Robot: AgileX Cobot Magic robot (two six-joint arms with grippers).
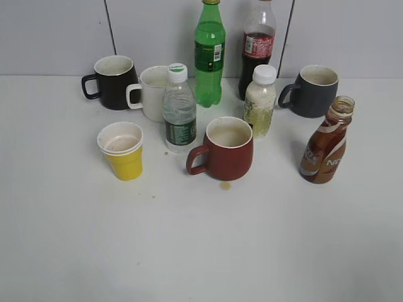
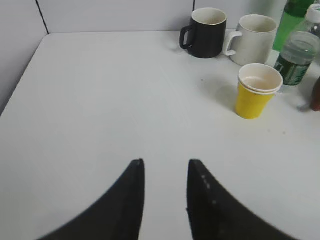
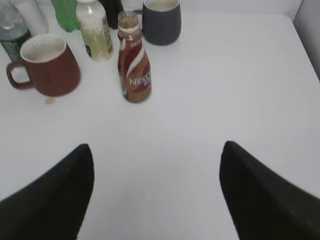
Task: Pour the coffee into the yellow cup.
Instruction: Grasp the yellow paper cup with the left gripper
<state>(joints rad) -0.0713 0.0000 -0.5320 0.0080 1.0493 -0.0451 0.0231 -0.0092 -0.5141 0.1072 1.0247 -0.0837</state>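
The brown coffee bottle stands upright and uncapped at the right of the table; it also shows in the right wrist view. The yellow cup stands upright at the left; it also shows in the left wrist view. My left gripper is open and empty over bare table, well short and left of the cup. My right gripper is wide open and empty, some way in front of the coffee bottle. Neither gripper shows in the exterior view.
A red mug stands in the middle with a small spill in front of it. Behind stand a water bottle, white mug, black mug, green bottle, cola bottle, pale drink bottle and grey mug.
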